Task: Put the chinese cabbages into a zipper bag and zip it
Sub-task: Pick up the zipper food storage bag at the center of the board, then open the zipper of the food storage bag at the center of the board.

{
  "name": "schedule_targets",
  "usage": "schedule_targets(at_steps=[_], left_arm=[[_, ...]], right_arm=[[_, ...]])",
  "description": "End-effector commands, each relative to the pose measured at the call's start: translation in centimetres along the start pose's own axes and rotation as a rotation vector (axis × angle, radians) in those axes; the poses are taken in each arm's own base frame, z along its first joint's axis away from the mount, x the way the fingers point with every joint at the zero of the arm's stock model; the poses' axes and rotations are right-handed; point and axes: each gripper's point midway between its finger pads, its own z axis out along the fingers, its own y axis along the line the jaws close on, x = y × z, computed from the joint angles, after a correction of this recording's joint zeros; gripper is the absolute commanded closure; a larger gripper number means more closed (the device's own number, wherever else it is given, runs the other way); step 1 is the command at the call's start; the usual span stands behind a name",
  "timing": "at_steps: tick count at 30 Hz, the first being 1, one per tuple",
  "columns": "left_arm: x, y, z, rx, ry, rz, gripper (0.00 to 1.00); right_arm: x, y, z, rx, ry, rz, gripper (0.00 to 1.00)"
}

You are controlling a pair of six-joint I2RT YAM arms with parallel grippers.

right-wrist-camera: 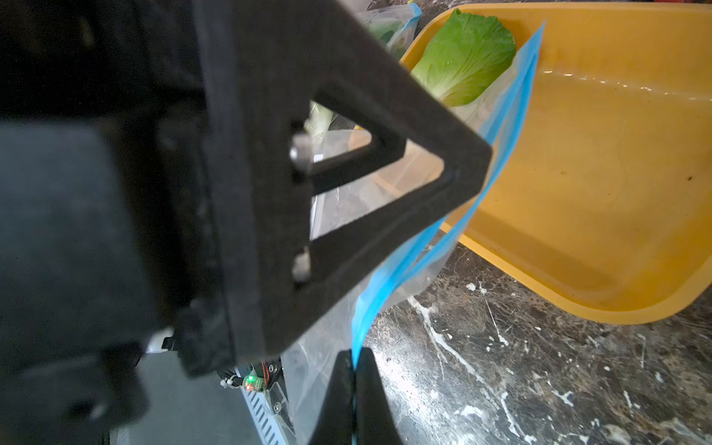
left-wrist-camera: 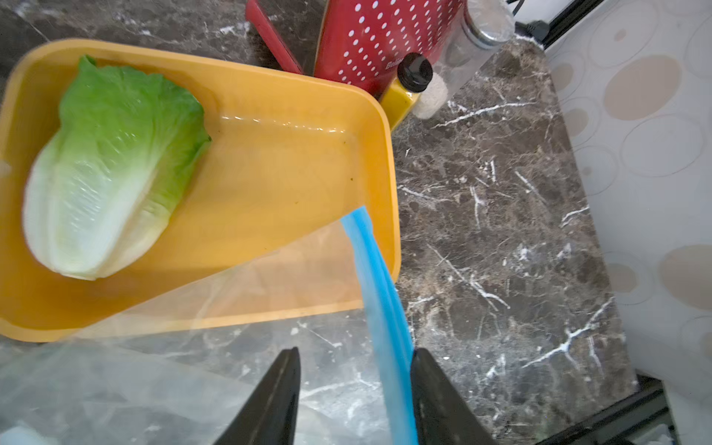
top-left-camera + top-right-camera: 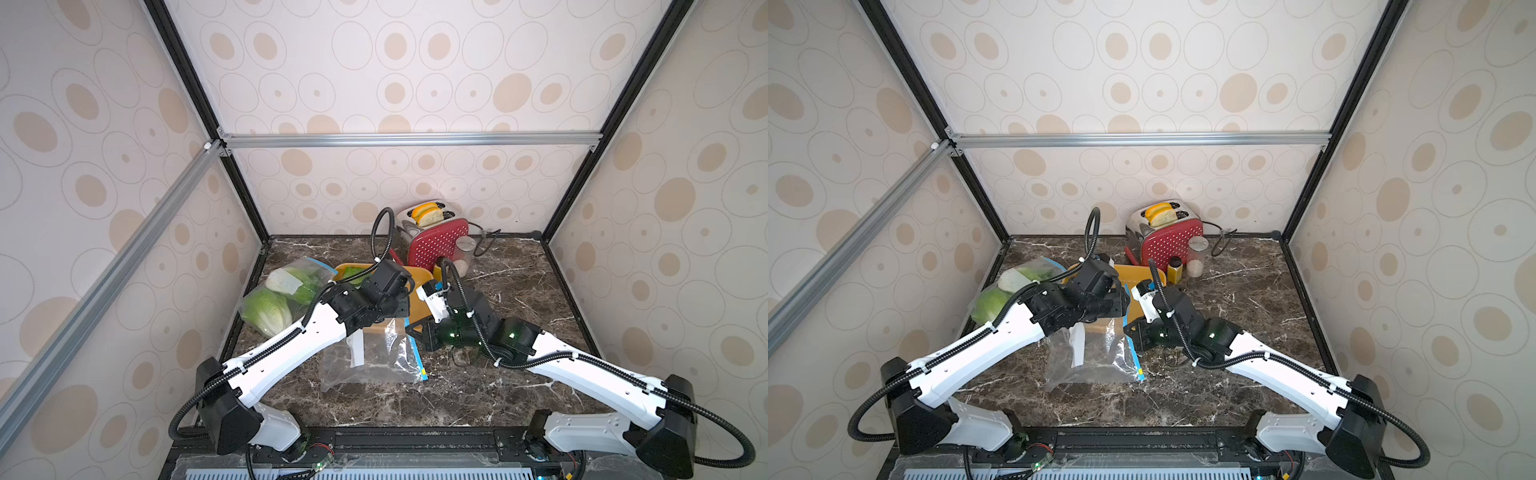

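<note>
Zipper bag: right hand clenched on its blue edge, left hand released astride it

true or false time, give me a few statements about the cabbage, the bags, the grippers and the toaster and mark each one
1. One chinese cabbage lies in the yellow tray. True.
2. The right gripper is open and empty. False: it is shut on the blue zip strip of the empty zipper bag.
3. The left gripper has its jaws apart with that strip between them. True.
4. The slots of the red toaster are empty. False: bread slices stick out of them.
5. The filled zipper bag near the left wall holds cabbages. True.
</note>
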Motion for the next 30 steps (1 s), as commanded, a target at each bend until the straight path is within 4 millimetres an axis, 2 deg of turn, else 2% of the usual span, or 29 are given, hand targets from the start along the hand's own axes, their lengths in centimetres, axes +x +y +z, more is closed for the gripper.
schedule_targets(at_steps=[1,3,6,10,15,19,22,26,28,30], left_arm=[[-0.4,-0.4,0.1,0.013,-0.004,0.005,0.63],[-0.2,-0.2,0.3,0.005,0.0,0.008,0.71],[0.0,-0.2,0.3,0.019,-0.002,0.006,0.78],[0.1,0.3,0.1,-0.002,-0.003,0.01,0.95],[0.2,1.6,-0.5,-0.034,-0.006,0.011,1.0],[0.1,1.9,-0.8,-0.018,-0.014,-0.001,1.0],[-0.2,1.7,-1.0,0.005,-0.028,-0.004,1.0],[-0.6,1.5,-1.3,0.029,-0.036,0.014,1.0],[-0.5,1.2,-1.6,0.05,-0.026,0.037,1.0],[-0.3,0.7,-2.0,0.082,-0.012,0.06,1.0]], right_arm=[[-1.4,1.0,-0.1,-0.019,-0.045,-0.007,1.0],[-1.5,1.0,-0.1,-0.016,-0.044,-0.007,1.0],[-1.5,0.9,0.1,-0.009,-0.04,-0.004,1.0],[-1.5,0.7,0.2,0.004,-0.039,0.002,1.0],[-1.5,0.3,-0.1,0.026,-0.048,0.006,0.96],[-1.4,0.5,0.0,0.002,-0.052,0.014,0.93],[-1.2,0.6,0.0,-0.009,-0.05,0.032,0.85],[-1.5,1.2,-1.1,-0.018,-0.043,0.04,0.64],[-1.7,0.6,-2.1,0.005,-0.049,0.068,0.57],[-2.0,-0.9,-2.8,0.038,-0.045,0.158,0.53]])
